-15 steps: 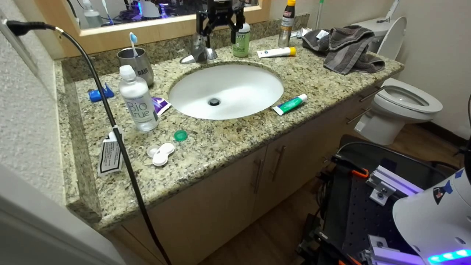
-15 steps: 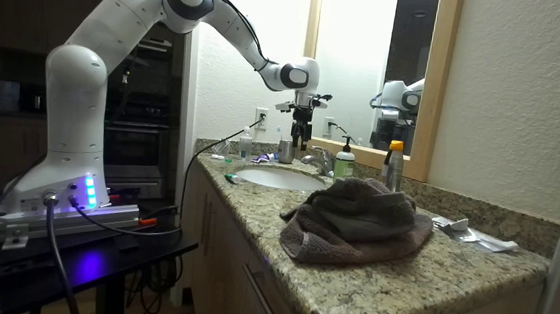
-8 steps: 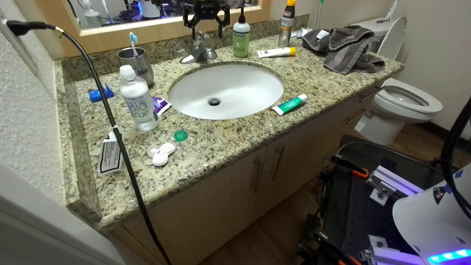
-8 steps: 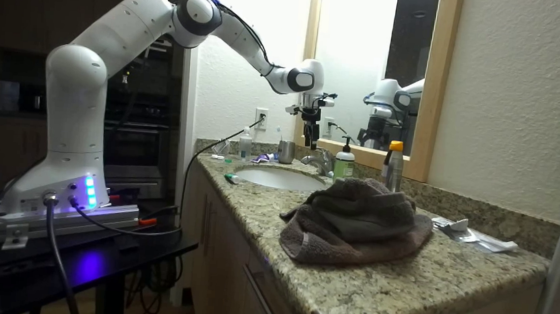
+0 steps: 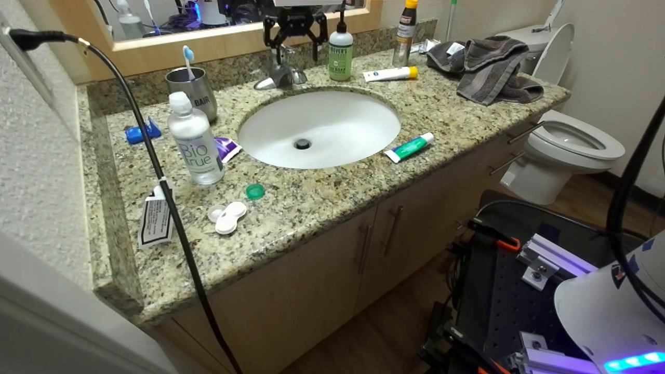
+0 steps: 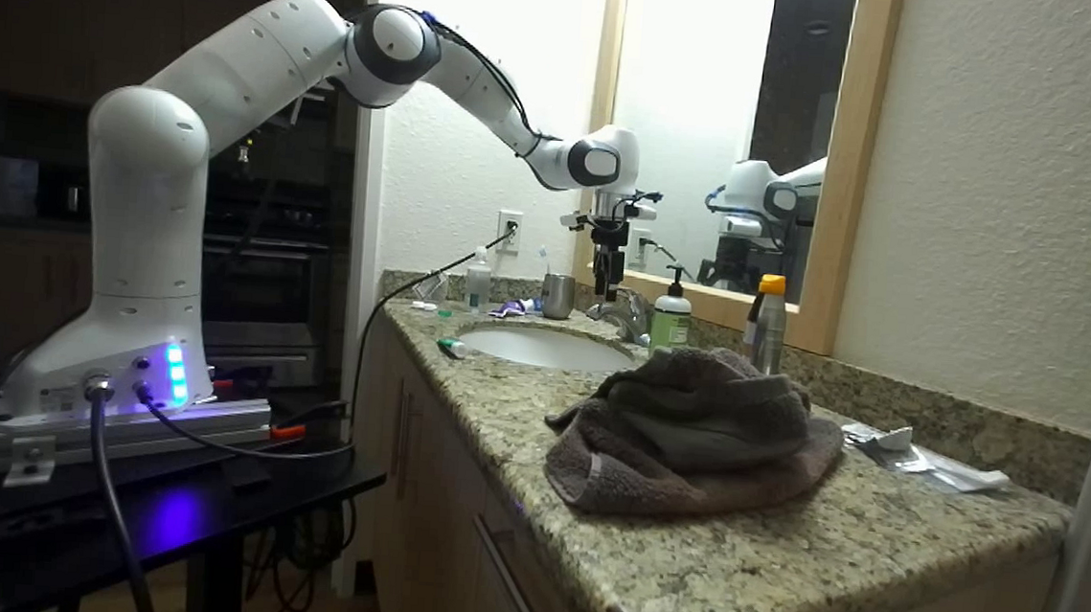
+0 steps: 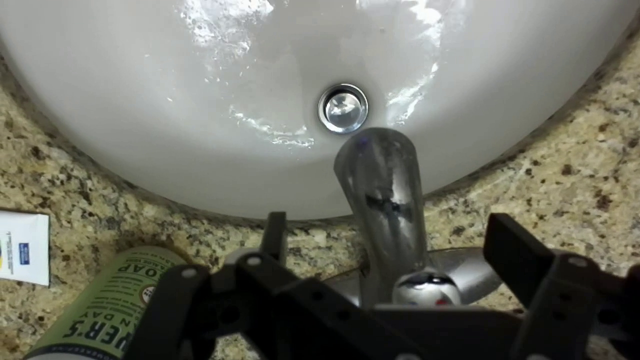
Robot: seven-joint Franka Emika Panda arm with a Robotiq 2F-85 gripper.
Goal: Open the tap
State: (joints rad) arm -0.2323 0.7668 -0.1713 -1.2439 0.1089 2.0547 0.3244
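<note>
One toothbrush (image 5: 187,54) leans in one steel cup (image 5: 200,96) lettered BAIR, its blue-and-white head clear of the rim, and in the one white oval basin (image 5: 337,122) we find a single round metal drain (image 7: 343,110). Three more containers stand upright: a clear bottle (image 5: 196,143) lettered Bio True, its fill level unclear to us, a green soap bottle (image 5: 340,58) with a black pump, and a yellow-capped can (image 5: 404,35). Lying on the granite counter (image 5: 332,195) we count one green tube (image 5: 410,148) and one white tube (image 5: 387,74), one white lens case (image 5: 228,217) with two round wells, their contents too small for us to make out, one green lid (image 5: 255,191) near it, one purple packet (image 5: 227,149) and one bunched grey towel (image 5: 491,67). Our one tap (image 5: 283,77) stands at the basin's back edge, near the soap bottle, and in the wrist view its spout (image 7: 382,180) reaches out over the basin. Above it hangs one gripper (image 5: 296,54), its two fingers (image 7: 517,257) spread well apart; from the wrist we see one on either side of the tap, and whether either touches the metal we cannot tell.
</note>
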